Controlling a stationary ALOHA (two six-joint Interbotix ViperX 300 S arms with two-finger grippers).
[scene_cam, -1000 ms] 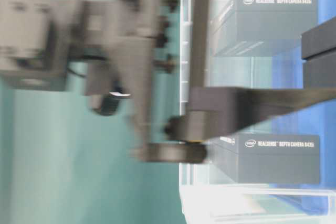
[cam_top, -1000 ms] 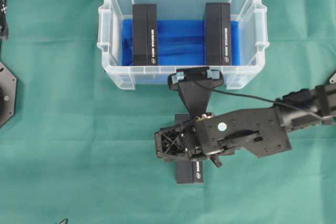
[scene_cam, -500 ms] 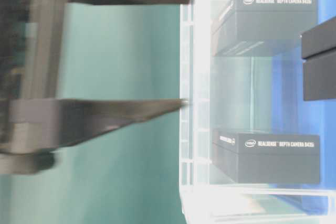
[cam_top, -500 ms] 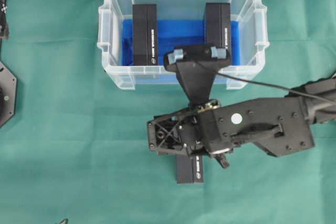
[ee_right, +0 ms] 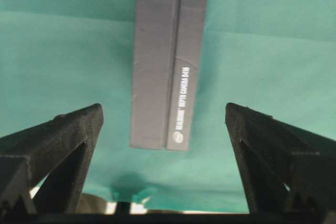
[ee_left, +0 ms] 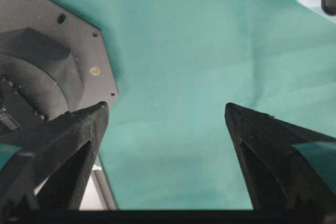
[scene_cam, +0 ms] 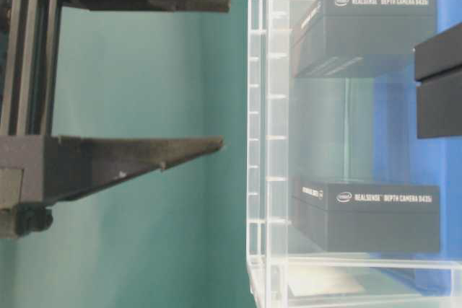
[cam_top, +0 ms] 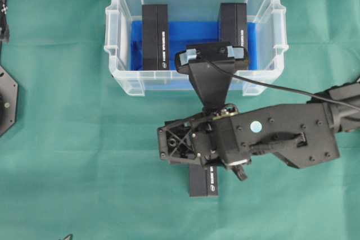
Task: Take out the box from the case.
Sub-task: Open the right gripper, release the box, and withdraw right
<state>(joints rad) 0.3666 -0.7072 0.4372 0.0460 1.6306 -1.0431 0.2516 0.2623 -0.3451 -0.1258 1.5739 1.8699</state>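
- The case (cam_top: 264, 82) sits far on the green worktop (cam_top: 67, 139), two dark boxes (cam_top: 155, 36) upright inside.
- A third box (ee_right: 167, 61) lies outside, below the right tool (ee_right: 164, 129), jaws wide and empty.
- Right arm (cam_top: 281, 139) hides most of that box from overhead.
- Left tool (ee_left: 165, 129) spread wide, arm cut off.

A teal-green worktop cloth (cam_top: 67, 184) fills the overhead view from edge to edge. It lies mostly flat, with faint creases and one long fold line running across from 9 to 3 o'clock in its upper part. At the 9 o'clock edge a black octagonal plate (cam_top: 5, 100) lies on the cloth, cut off by the frame. In the left wrist view the plate takes up the 10 o'clock corner, with a raised round hub and a small brass-coloured screw (ee_left: 95, 70) near its rim. A black rail (cam_top: 4, 4) stands at the 11 o'clock corner. A tiny dark tip (cam_top: 68, 236) at 7 o'clock is too small to identify.
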